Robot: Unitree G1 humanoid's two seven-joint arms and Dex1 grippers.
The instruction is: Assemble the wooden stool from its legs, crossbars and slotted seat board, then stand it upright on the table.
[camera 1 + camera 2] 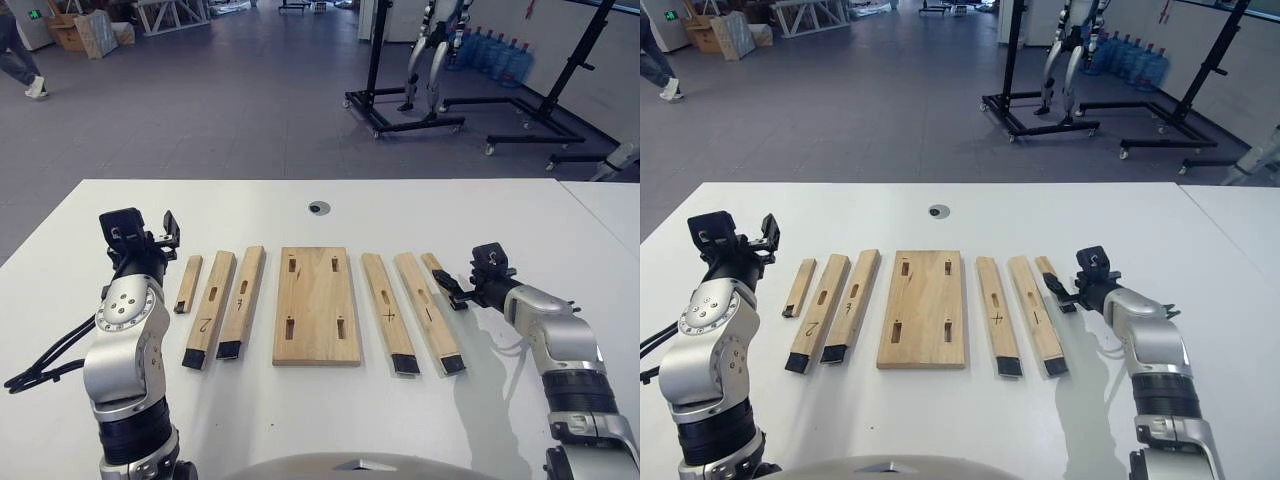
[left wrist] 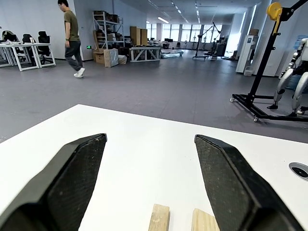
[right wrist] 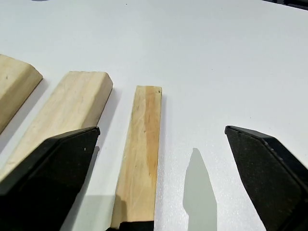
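Pale wooden slotted seat board (image 1: 317, 305) flat mid white table (image 1: 450, 210), unassembled. Long black-tipped wooden legs (image 1: 210, 310) and short wooden crossbars (image 1: 188, 283) laid either side, I judge for easy reach. My right gripper (image 3: 161, 139) spread wide astride right crossbar (image 3: 142, 144), empty. Left gripper (image 2: 151, 144) partly open, empty, near left crossbar.

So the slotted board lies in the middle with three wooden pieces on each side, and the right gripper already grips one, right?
The right gripper is open and grips nothing: the right wrist view shows its fingers wide apart over the short crossbar. The rest is right.
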